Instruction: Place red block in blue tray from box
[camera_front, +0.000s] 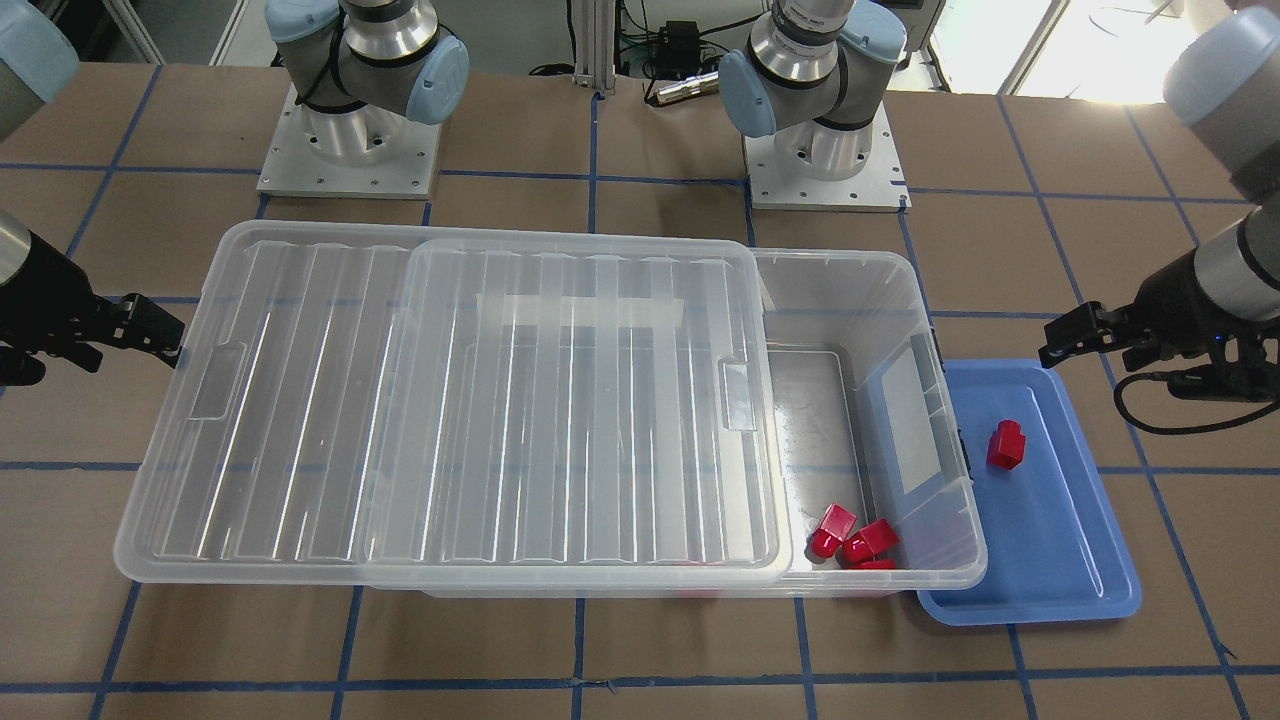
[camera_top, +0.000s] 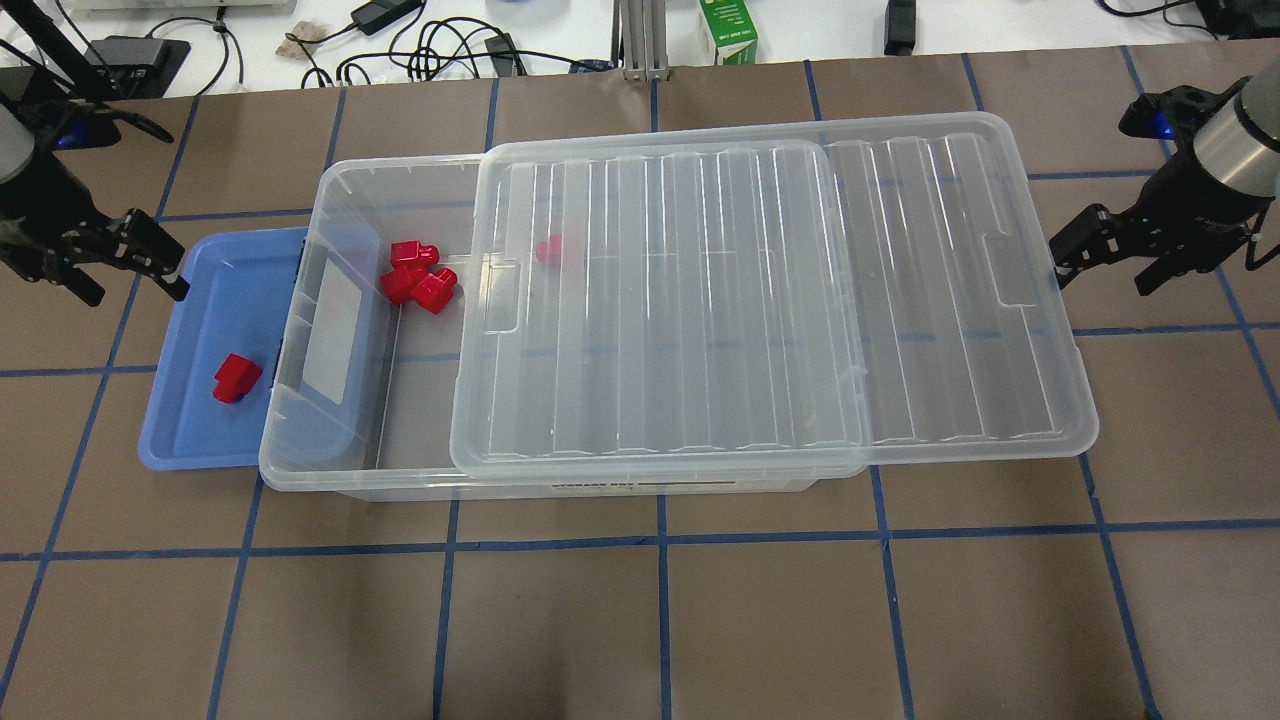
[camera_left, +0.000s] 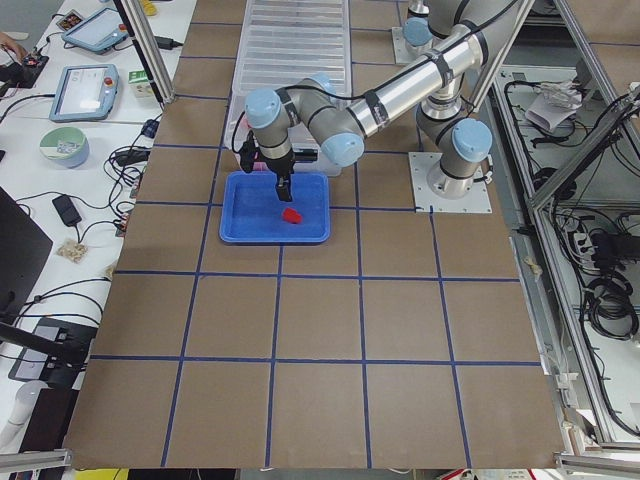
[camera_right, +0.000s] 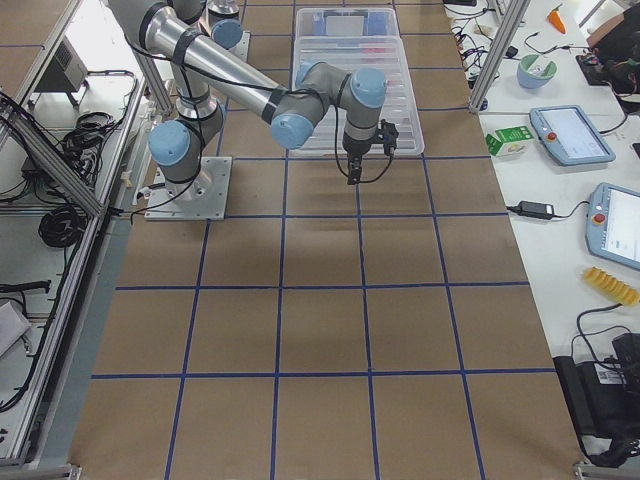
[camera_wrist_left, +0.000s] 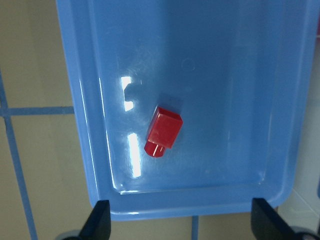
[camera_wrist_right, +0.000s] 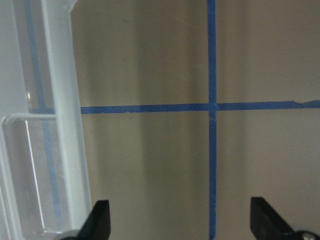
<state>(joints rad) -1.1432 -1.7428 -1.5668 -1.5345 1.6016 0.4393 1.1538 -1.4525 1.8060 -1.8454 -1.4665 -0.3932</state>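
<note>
One red block (camera_top: 236, 378) lies on its side in the blue tray (camera_top: 200, 320), which sits against the box's left end. It also shows in the left wrist view (camera_wrist_left: 163, 131). The box (camera_top: 330, 330) is a clear bin. Its ribbed lid (camera_top: 700, 300) is slid toward my right, so the left end is uncovered. Several red blocks (camera_top: 415, 280) lie in that open end, and one more (camera_top: 550, 248) shows through the lid. My left gripper (camera_top: 165, 262) is open and empty above the tray's far edge. My right gripper (camera_top: 1062, 258) is open and empty beside the lid's right end.
The table is brown with a blue tape grid. A green carton (camera_top: 727, 30) and cables lie past the far edge. The two arm bases (camera_front: 350, 150) stand on the robot's side of the box.
</note>
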